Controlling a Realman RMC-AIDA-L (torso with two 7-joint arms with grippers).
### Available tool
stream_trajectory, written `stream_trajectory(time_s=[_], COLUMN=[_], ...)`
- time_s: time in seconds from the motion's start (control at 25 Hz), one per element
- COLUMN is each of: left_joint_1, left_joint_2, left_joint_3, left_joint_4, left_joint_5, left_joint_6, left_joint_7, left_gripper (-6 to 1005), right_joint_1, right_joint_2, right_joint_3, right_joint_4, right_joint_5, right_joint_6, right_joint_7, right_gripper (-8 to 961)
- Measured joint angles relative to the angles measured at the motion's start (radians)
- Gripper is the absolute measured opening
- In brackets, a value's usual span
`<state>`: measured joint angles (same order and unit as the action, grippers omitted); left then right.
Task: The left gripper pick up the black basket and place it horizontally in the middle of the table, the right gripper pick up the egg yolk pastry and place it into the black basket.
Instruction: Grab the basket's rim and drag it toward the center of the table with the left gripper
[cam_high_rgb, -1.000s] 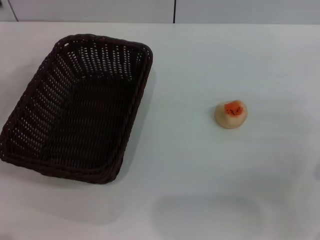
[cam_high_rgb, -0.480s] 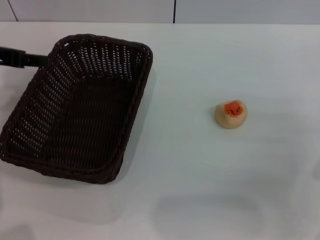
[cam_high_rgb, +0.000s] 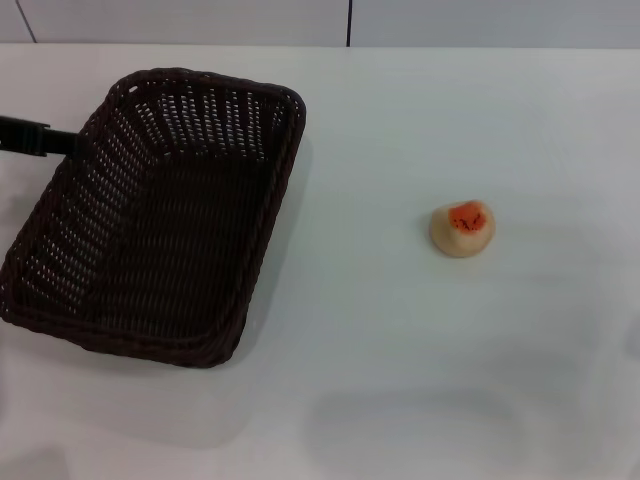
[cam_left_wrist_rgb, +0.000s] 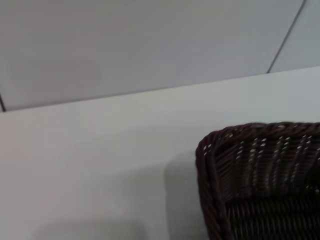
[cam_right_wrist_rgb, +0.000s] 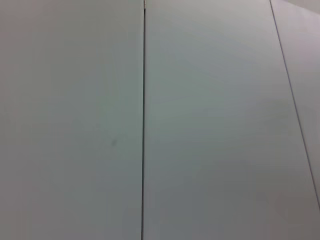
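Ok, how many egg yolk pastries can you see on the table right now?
1. The egg yolk pastry sits alone on the table, to the right of the black basket and apart from it. The basket's visible interior holds none.

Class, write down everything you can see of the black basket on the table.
The black basket is a large rectangle of dark brown-black woven wicker, with openwork sides, a tightly woven floor and a thick rolled rim. It is empty and stands upright on the white table, on the robot's left, set at a slant to the table's edge. The left gripper reaches in at its far left side; whether they touch cannot be told. The left wrist view shows one rounded corner. The pastry lies well apart from it.
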<state>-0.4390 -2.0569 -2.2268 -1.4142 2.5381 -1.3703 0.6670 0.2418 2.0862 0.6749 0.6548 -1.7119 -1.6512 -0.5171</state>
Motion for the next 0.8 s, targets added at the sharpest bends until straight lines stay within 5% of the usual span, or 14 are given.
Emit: stream_trajectory(time_s=[0.8], left_joint_1=[-0.033], left_joint_2=[0.001], left_joint_3=[0.036], left_joint_4=[0.125], left_joint_5=[0.058], left_joint_6=[0.01], left_joint_7=[0.011], left_gripper=[567], right_joint_1=[0.011], right_joint_2=[0.0], right_joint_3=[0.0], right_joint_4=[0.0], right_joint_5=[0.0], right_joint_6=[0.001], right_joint_7=[-0.005], right_gripper=[393])
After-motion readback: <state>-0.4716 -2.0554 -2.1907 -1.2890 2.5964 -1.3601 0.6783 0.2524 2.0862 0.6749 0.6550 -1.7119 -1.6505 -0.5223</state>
